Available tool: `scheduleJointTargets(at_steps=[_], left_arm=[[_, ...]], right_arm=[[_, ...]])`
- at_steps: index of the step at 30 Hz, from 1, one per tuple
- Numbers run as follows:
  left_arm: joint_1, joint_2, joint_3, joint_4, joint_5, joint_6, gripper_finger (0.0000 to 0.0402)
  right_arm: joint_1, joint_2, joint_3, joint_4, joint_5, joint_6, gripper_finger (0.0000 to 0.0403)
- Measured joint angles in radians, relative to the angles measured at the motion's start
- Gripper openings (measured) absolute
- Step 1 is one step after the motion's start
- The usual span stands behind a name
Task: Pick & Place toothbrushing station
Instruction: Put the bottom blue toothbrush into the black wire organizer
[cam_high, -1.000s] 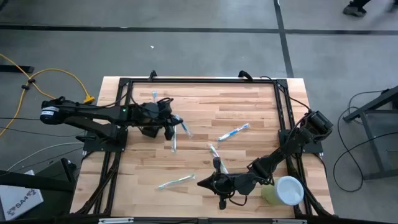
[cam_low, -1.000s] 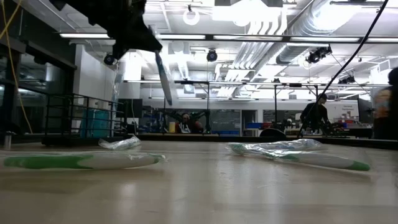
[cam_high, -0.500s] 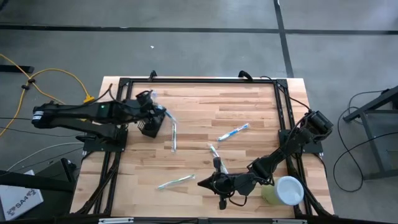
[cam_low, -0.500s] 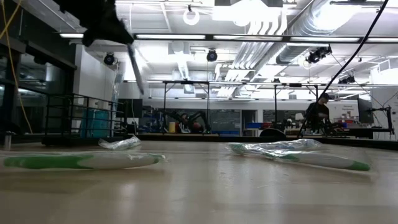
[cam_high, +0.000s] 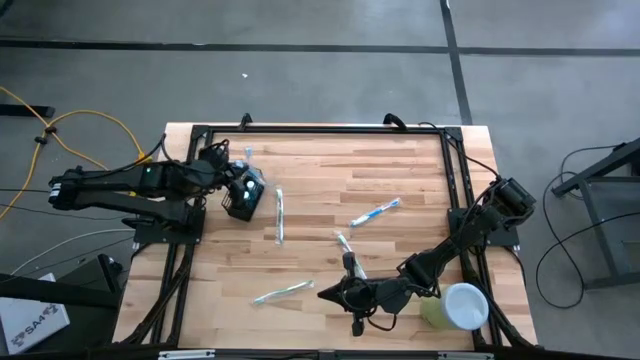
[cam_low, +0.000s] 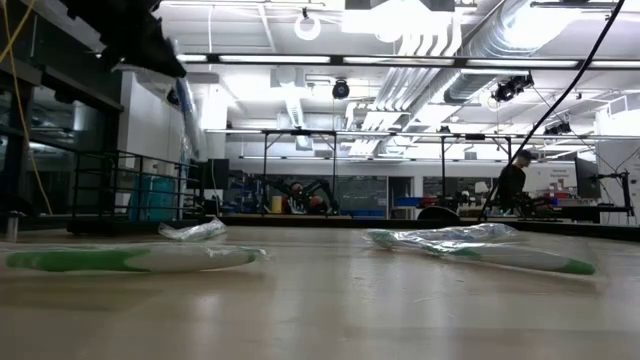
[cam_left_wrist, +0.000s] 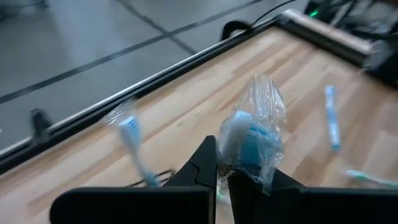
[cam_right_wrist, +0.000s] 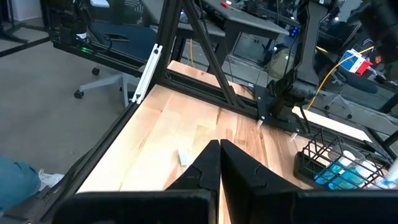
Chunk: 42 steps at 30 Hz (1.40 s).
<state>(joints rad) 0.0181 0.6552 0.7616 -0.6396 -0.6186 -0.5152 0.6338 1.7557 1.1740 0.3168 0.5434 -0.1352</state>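
Note:
The black wire-mesh holder (cam_high: 238, 203) stands on the wooden table near its left edge; in the right wrist view the holder (cam_right_wrist: 333, 167) has blue wrapped brushes in it. My left gripper (cam_high: 238, 177) hovers just above and beside it, shut on a wrapped blue-and-white toothbrush (cam_left_wrist: 249, 134). From the low view, that toothbrush (cam_low: 190, 120) hangs slanting well above the table. My right gripper (cam_high: 330, 292) waits shut and empty near the front edge, fingertips together (cam_right_wrist: 219, 149). My left gripper pinches the wrapped toothbrush between its two fingers (cam_left_wrist: 205, 162), through the clear wrapper at a blue-and-white stretch (cam_left_wrist: 239, 155). The crimped wrapper end (cam_left_wrist: 261, 93) sticks out beyond the fingertips. The brush slants downward, lifted clear of the table and of the holder.
Several loose wrapped toothbrushes lie on the table: one right of the holder (cam_high: 280, 217), a blue one (cam_high: 376, 212), a green one near the front (cam_high: 283, 292) and one by the far rail (cam_high: 248, 156). A pale green cup (cam_high: 458, 305) stands front right. A black frame (cam_high: 320, 128) borders the table.
My left gripper has drawn back toward the table's left edge with the toothbrush, rising slightly and tipping, from right of the holder to above it. The brush has stayed clear of the table throughout.

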Motion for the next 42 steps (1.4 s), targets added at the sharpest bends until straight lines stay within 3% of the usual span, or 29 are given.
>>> scheduleJointTargets(at_steps=[9,25,32,42], left_arm=[[0.006,0.0,0.01,-0.042,-0.014,-0.013,0.0005],[0.174,0.016,0.089,-0.162,0.019,0.003,0.0005],[0.217,0.086,0.09,-0.177,0.03,0.017,0.0005],[0.197,0.188,0.09,-0.157,0.012,-0.016,0.0008]], right_arm=[[-0.003,0.0,0.0,0.0,0.0,0.0,0.0003],[-0.009,0.0,0.0,-0.001,0.0,0.0,0.0003],[-0.009,0.0,0.0,-0.001,0.0,0.0,0.0003],[-0.009,0.0,0.0,-0.008,0.0,0.0,0.0003]])
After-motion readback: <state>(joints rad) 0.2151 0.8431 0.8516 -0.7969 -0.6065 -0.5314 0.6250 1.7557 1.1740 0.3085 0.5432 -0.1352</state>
